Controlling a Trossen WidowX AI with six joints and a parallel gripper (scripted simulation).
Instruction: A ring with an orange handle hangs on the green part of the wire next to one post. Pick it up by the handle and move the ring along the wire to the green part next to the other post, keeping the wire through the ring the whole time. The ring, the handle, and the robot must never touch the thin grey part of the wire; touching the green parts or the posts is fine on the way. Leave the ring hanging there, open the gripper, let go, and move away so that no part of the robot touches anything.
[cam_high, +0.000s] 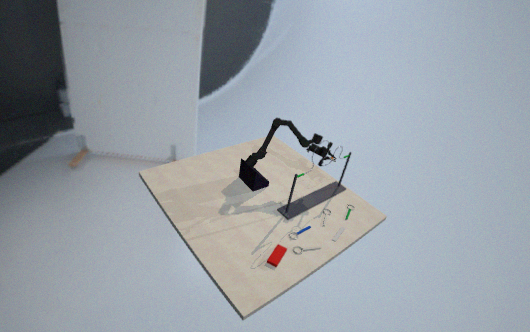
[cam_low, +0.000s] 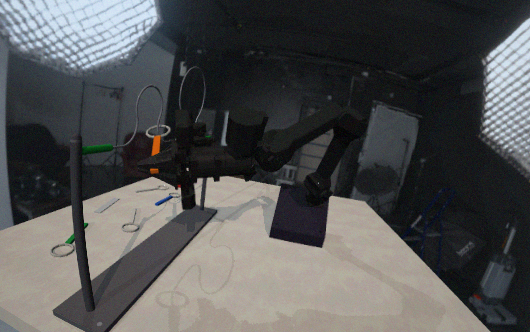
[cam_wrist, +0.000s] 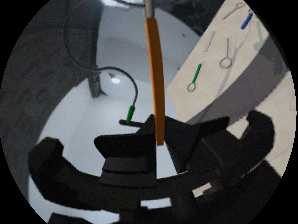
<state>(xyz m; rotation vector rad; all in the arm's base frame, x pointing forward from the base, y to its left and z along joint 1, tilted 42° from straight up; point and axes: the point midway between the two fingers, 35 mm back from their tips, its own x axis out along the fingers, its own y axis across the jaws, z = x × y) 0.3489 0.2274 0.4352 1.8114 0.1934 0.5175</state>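
In the top view, the gripper (cam_high: 332, 158) (cam_low: 142, 167) (cam_wrist: 154, 116) is seen right of centre, between two dark posts joined by a flat, dark bar (cam_high: 312, 199) (cam_low: 150, 255).

In the exterior view, left of centre, the slim orange handle (cam_low: 156, 145) (cam_wrist: 156, 75) is clamped between tapered black fingers, its upper length rising above them. The round, pale grey ring (cam_low: 148, 131) is held above the fingers, around the thin, looping wire (cam_low: 137, 107) (cam_wrist: 65, 37).

In the wrist view, the handle's lower end is pinched at lower centre; smooth, pale-grained board (cam_wrist: 202, 66) is shown at upper right.
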